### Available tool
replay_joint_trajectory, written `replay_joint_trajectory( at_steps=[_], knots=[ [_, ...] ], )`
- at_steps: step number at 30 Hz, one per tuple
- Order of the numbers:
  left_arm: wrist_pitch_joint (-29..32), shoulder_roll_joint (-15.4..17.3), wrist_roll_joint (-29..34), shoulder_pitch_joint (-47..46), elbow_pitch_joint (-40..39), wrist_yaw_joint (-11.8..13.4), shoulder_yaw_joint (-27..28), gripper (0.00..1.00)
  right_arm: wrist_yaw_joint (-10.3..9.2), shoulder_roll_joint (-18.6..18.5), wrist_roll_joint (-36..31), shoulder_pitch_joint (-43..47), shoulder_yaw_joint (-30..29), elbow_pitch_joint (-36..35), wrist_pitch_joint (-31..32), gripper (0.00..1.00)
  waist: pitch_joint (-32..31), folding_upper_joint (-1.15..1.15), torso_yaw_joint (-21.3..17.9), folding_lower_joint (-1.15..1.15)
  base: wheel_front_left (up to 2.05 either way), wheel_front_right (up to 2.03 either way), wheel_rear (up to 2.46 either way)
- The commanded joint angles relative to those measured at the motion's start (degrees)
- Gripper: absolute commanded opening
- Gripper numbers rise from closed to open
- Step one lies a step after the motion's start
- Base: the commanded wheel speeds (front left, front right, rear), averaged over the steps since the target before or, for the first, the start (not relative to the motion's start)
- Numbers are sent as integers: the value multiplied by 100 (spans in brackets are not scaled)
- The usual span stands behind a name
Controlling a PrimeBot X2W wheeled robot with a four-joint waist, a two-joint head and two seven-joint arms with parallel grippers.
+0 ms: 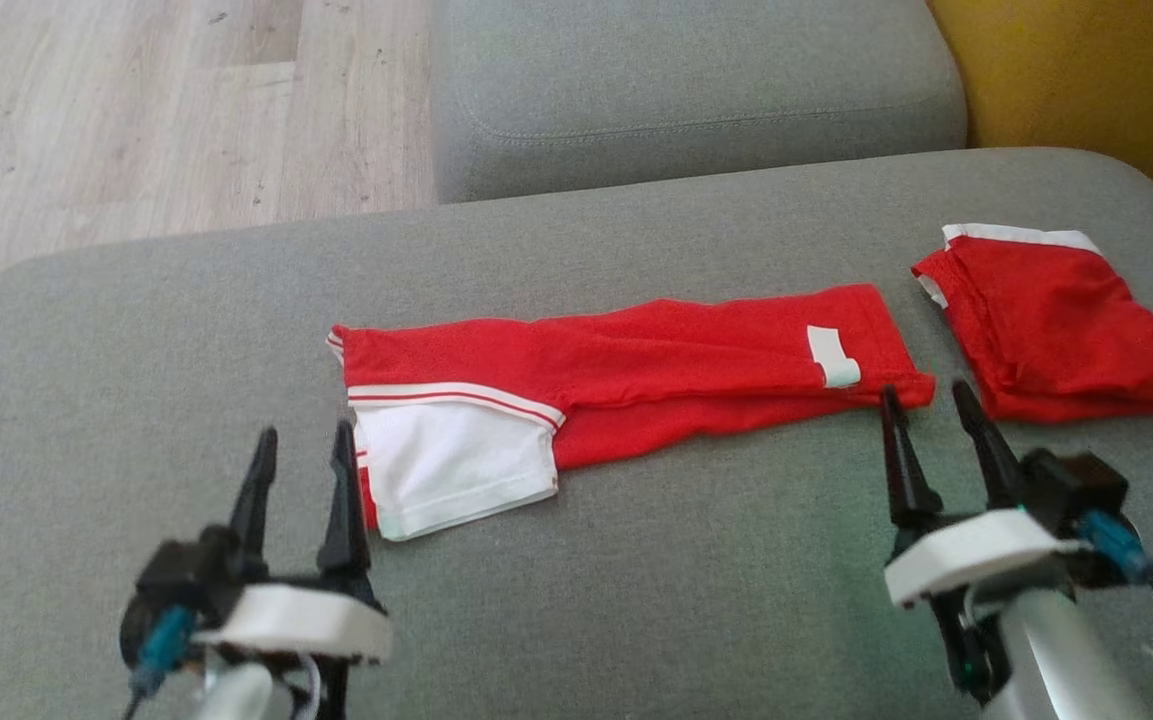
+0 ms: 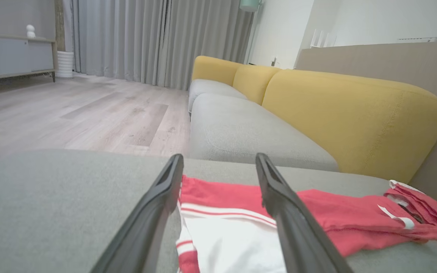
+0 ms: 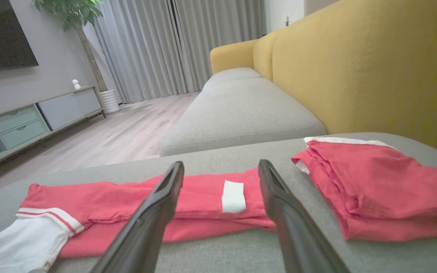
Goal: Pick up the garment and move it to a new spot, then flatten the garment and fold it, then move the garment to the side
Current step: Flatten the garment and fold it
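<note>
On the grey cushion (image 1: 636, 580) the red garment (image 1: 656, 360) lies long, apparently folded lengthwise.

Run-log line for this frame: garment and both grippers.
garment: long strip on cushion | left gripper: open, near white end | right gripper: open, near tagged end

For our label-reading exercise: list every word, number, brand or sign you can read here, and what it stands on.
No text can be read.
The white tag on the long red garment looks blank or too blurred to tell.
The folded red garment and the grey cushion show no print.
</note>
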Motion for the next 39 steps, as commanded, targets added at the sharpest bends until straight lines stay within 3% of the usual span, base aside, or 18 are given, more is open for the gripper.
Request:
replay_joint_trajectory(
  at_steps=[1, 9, 18, 34, 39],
  knots=[
    [-46, -28, 126, -104, -154, -67, 347, 100, -4, 38, -55, -112, 27, -290, -62, 100, -1, 0, 4, 0, 0, 0, 0],
    [-46, -597, 845, 156, -16, -623, 985, 100, -4, 114, 15, 243, 12, -676, 26, 100, 45, 0, 51, 0, 0, 0, 0],
    [-47, -850, 1280, 14, 139, -1003, 1160, 100, -4, 116, -91, -62, -272, -529, 462, 100, 276, 0, 180, 0, 0, 0, 0],
    [-47, -1098, 1655, -646, 263, -1372, 1116, 100, -4, 117, -773, -1846, -2280, 1597, 990, 100, 1215, 0, 762, 0, 0, 0, 0],
    [-47, -1139, 1697, -750, 263, -1409, 1089, 100, -4, 117, -1069, -2177, -2521, 2356, 1013, 100, 1345, 0, 861, 0, 0, 0, 0]
  ],
)
